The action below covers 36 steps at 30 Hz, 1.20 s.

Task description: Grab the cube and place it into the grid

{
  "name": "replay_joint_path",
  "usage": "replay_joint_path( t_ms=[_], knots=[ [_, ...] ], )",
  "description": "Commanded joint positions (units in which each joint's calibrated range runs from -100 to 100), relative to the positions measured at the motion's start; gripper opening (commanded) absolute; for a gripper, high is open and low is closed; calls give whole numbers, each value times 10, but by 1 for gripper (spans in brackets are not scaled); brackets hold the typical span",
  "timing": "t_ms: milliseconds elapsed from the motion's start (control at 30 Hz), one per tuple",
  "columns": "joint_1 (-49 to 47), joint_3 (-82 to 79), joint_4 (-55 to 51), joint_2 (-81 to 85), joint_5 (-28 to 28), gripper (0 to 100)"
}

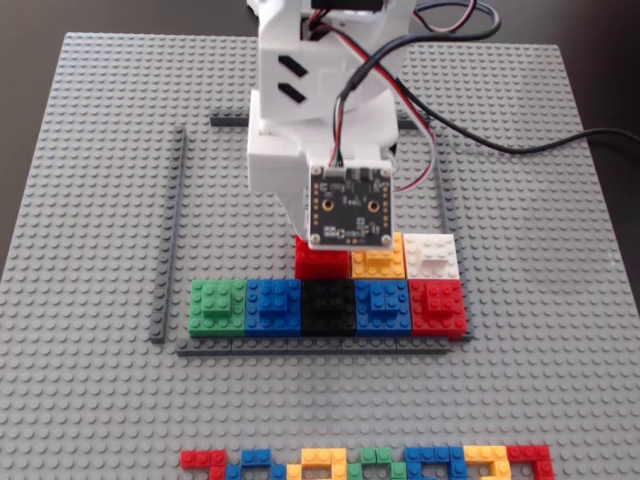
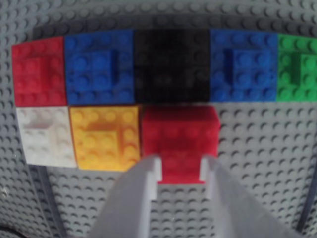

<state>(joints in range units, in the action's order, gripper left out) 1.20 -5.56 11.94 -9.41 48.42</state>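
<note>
In the fixed view, a multicoloured strip of flat LEGO pieces (image 1: 370, 463) lies nearest on the light-grey studded baseplate surface (image 1: 90, 400). Beyond it, inside the grid of thin dark-grey bars (image 1: 166, 240), sits a row of green, blue, black, blue and red blocks (image 1: 328, 305). Behind that row, the bright red square cube (image 2: 179, 136) stands beside a yellow block (image 2: 105, 138) and a white block (image 2: 43, 135). In the wrist view the white pincer (image 2: 180, 171) is closed on the cube's raised brick.

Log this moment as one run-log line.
phase: placing | gripper: shut on cube | cube: in grid, second row, beside yellow block, behind black block | release: not yet
</note>
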Motion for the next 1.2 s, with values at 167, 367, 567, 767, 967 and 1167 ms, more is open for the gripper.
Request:
replay_joint_path(
  t_ms=[167, 367, 567, 767, 967, 1167],
  knots=[
    [-9, 52, 7, 10, -7, 0],
    [-14, 50, 9, 10, -8, 0],
    [-14, 36, 16, 10, -10, 0],
    [-11, 24, 22, 12, -9, 3],
    [-7, 13, 26, 14, -8, 6],
    [-5, 6, 28, 18, -7, 10]
  ],
)
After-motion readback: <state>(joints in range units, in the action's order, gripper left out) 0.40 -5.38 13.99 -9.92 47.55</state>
